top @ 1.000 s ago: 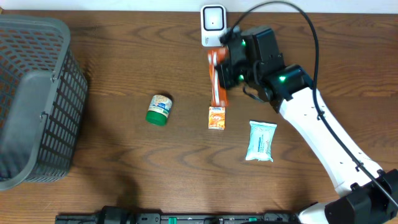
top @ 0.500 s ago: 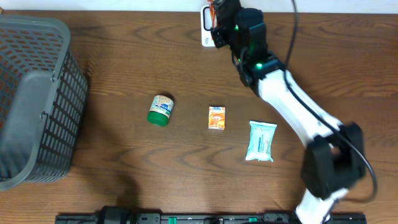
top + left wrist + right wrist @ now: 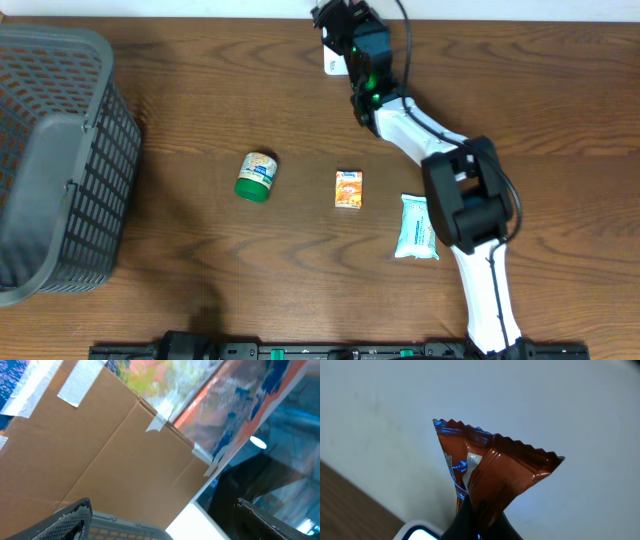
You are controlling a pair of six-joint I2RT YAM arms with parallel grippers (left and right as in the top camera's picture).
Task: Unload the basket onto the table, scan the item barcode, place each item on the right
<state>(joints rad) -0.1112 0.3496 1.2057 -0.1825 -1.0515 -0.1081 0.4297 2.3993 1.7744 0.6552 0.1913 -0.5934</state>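
My right gripper (image 3: pixel 481 522) is shut on the lower end of a shiny orange-brown snack packet (image 3: pixel 492 467), whose crimped top edge stands up against the pale wall. In the overhead view this gripper (image 3: pixel 345 22) reaches over the white barcode scanner (image 3: pixel 328 62) at the table's back edge, and the scanner's lit corner (image 3: pixel 417 533) shows just below the packet. My left gripper (image 3: pixel 162 512) is open with nothing between its fingers, above the grey basket's rim (image 3: pixel 135 527). It is out of the overhead view.
A grey mesh basket (image 3: pixel 55 160) fills the table's left side. A green-lidded jar (image 3: pixel 257 176), a small orange box (image 3: pixel 348 189) and a white wipes pack (image 3: pixel 419 227) lie in the middle. Cardboard (image 3: pixel 100 450) stands behind the left gripper.
The right arm has stretched back and swung the packet from above the table's middle up over the scanner at the back edge. The items on the table have not moved.
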